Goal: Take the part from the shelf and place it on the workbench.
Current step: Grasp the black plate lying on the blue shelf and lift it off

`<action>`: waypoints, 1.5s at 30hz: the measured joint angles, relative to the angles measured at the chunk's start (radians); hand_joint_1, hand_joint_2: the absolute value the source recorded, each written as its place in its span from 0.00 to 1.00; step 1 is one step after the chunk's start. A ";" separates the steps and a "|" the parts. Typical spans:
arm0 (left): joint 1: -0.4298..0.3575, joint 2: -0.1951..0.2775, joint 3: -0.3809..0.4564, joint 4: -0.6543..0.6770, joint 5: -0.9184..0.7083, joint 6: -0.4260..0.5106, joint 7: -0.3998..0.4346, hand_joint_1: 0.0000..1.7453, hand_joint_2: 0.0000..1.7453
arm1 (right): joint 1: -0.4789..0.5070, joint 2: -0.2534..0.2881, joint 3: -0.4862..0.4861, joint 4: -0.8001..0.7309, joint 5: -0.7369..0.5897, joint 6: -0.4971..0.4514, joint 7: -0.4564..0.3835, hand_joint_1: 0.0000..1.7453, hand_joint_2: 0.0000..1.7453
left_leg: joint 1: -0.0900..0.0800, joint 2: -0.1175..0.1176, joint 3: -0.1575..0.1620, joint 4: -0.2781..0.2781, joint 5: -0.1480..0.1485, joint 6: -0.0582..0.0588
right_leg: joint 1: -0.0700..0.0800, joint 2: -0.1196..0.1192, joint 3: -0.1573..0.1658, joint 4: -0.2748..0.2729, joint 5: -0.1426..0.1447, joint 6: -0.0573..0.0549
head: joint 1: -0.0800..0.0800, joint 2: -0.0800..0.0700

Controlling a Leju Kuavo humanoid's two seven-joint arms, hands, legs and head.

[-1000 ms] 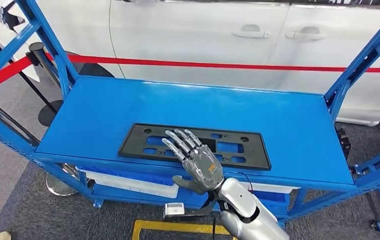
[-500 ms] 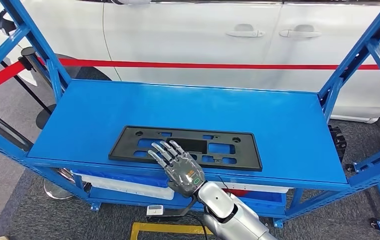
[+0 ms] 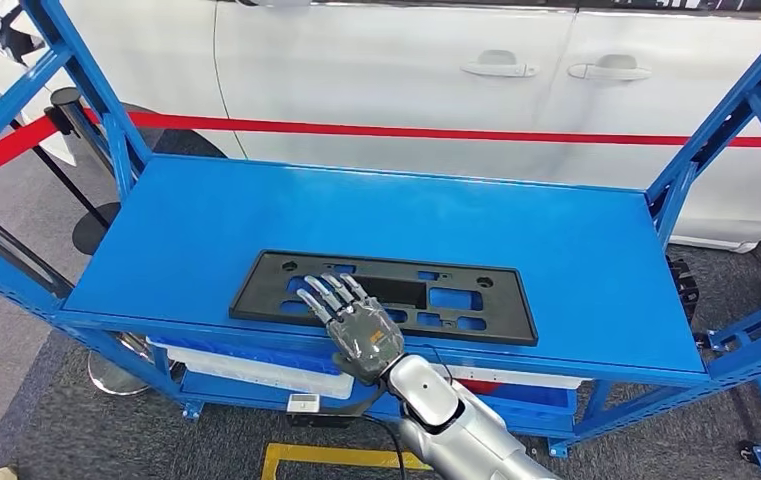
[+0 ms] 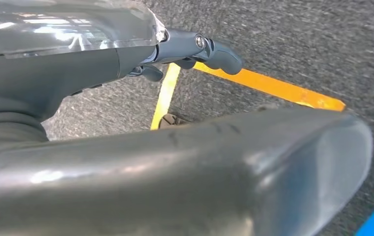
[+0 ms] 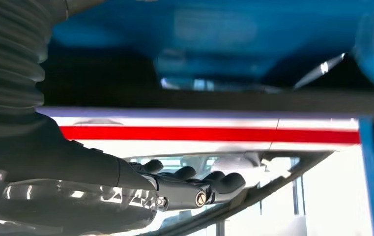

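Part: black flat frame [image 3: 386, 296] lying near the shelf's [image 3: 576, 250] front edge.
Right hand [image 3: 356, 325]: fingers spread over it, grasping nothing.
Left hand [image 4: 194, 49]: open, empty.
Tip: hook the near edge, lift level.

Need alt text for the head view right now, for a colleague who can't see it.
The robot's right hand lies with its fingers spread over the near edge of a flat black plastic frame on a blue shelf. A white car and red barrier tape stand behind.

Car workshop: white car [image 3: 456, 80], blue shelf [image 3: 596, 250]
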 joint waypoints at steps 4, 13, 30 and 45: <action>0.000 0.002 0.002 0.000 -0.004 0.002 -0.001 0.00 0.00 | -0.018 0.004 -0.017 0.000 -0.012 0.000 0.001 0.00 1.00 | -0.001 0.000 -0.003 0.003 -0.008 -0.022 | 0.000 0.002 0.011 -0.029 0.003 -0.015 | -0.001 0.000; 0.004 0.007 0.003 0.000 -0.010 0.002 0.000 0.00 0.00 | -0.030 0.009 -0.033 -0.003 -0.019 0.005 0.000 0.00 1.00 | 0.004 0.000 -0.076 0.153 -0.043 -0.038 | -0.001 0.003 0.024 -0.033 0.000 -0.031 | -0.002 0.000; 0.001 0.008 0.004 0.000 -0.016 -0.001 0.002 0.00 0.00 | -0.042 0.011 -0.051 0.007 -0.009 0.015 0.002 0.00 1.00 | 0.003 -0.003 -0.006 -0.001 0.007 0.001 | -0.006 0.001 -0.003 0.021 -0.006 0.006 | 0.002 0.000; -0.004 0.015 0.010 0.000 -0.032 0.001 0.009 0.00 0.00 | -0.130 0.052 -0.015 0.210 0.228 0.048 0.183 0.56 1.00 | 0.004 -0.002 -0.029 0.058 -0.007 -0.033 | 0.000 0.004 0.030 -0.033 -0.003 -0.026 | 0.001 0.000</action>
